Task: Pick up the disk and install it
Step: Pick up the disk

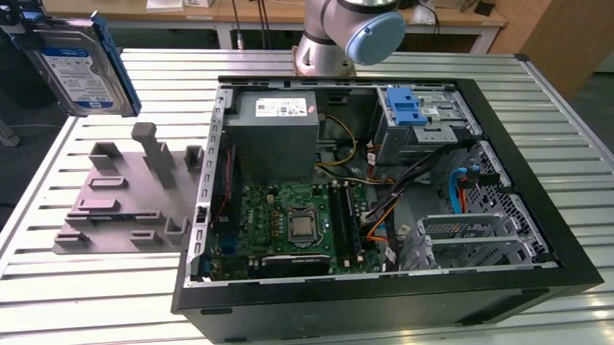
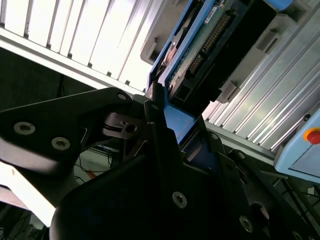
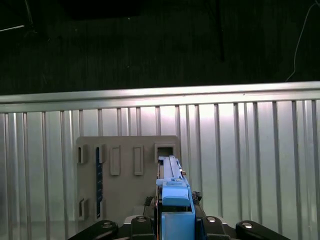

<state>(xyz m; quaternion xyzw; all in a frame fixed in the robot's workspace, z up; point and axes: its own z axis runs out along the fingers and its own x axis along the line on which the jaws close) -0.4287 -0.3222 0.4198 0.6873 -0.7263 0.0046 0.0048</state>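
Note:
The disk (image 1: 82, 66), a silver hard drive with a white-and-blue label in a blue carrier, hangs in the air at the exterior view's upper left, above the gray fixture (image 1: 125, 194). My gripper (image 1: 34, 27) holds it by its upper end. In the second wrist view the black fingers (image 2: 155, 107) are shut on the blue carrier edge of the disk (image 2: 210, 40), whose circuit-board side shows. In the first wrist view the disk (image 3: 172, 182) is seen edge-on, sticking out from the gripper (image 3: 175, 222) over the fixture plate (image 3: 125, 170).
The open computer case (image 1: 499, 287) lies on the slatted metal table (image 1: 86, 302), to the exterior view's right of the fixture. Inside are a gray power supply (image 1: 273, 136), a motherboard (image 1: 298, 223) and a metal drive cage with a blue latch (image 1: 408, 108). The arm's base (image 1: 346, 36) stands behind the case.

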